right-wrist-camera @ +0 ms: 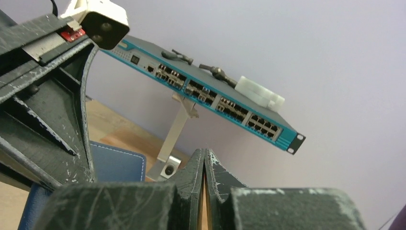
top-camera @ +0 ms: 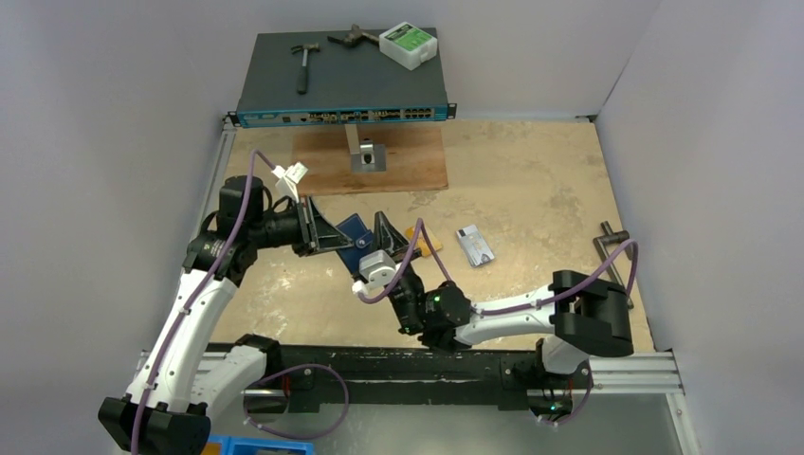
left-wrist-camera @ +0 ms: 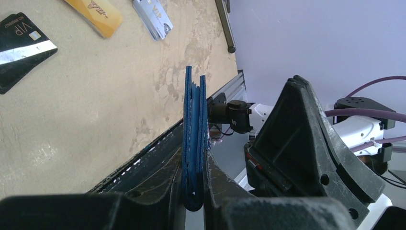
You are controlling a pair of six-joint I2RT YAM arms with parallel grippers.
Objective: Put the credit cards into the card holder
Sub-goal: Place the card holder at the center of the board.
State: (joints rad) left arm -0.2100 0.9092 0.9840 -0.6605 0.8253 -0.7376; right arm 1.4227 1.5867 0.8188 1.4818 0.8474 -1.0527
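- The card holder [left-wrist-camera: 195, 143] is a navy-blue folding wallet with pale stitching along its edge. It is held up off the table [top-camera: 531, 180], between my two pincers.
- From my left wrist I see it edge-on and upright, as several thin blue layers standing close together.
- My left pincer [left-wrist-camera: 194, 188] is clamped on the holder's lower end, one finger on each face.
- My right pincer [right-wrist-camera: 204, 158] is just beside the holder, its jaws pressed together. I cannot tell whether a card sits between them.
- A black card [left-wrist-camera: 21, 50] lies flat on the table. It reads "VIP" in pale letters above a small chip, and a silver stripe crosses it.
- An orange-gold card [left-wrist-camera: 95, 14] lies near it. Its dark writing is cut off by the frame's edge and I cannot read it.
- A silver-grey card [left-wrist-camera: 153, 19] lies further along. Its print is too small to read.
- At the back stands a dark network switch [top-camera: 341, 85] with a teal front full of ports.
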